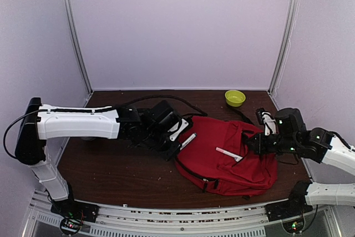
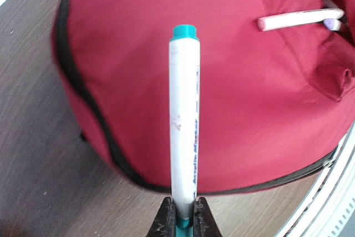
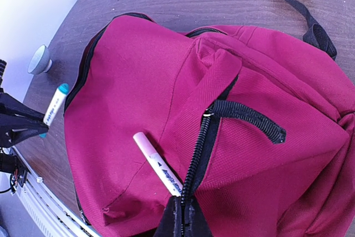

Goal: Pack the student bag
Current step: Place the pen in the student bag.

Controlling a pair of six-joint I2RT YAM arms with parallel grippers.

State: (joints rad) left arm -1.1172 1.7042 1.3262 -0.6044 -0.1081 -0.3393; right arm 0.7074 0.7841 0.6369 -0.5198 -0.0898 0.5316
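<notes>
**A:** What's over on the left?

**B:** The left gripper [image 2: 182,215] is clamped on the tail of a white felt marker with a teal cap [image 2: 184,109]. The cap points in over the bag's left side.

**A:** And the bag itself?

**B:** The large red fabric backpack [image 1: 222,167] lies flat on the dark brown wooden table [image 1: 111,165], right of centre, between the two arms. A white marker with a pink cap [image 3: 158,165] rests on its front. A small lime-green bowl [image 1: 234,97] sits on the table behind it.

**A:** The right side?

**B:** The right gripper [image 3: 182,217] has its jaws pressed together on the black zipper [image 3: 195,154]. The tail of the pink-capped marker is just beside them.
</notes>
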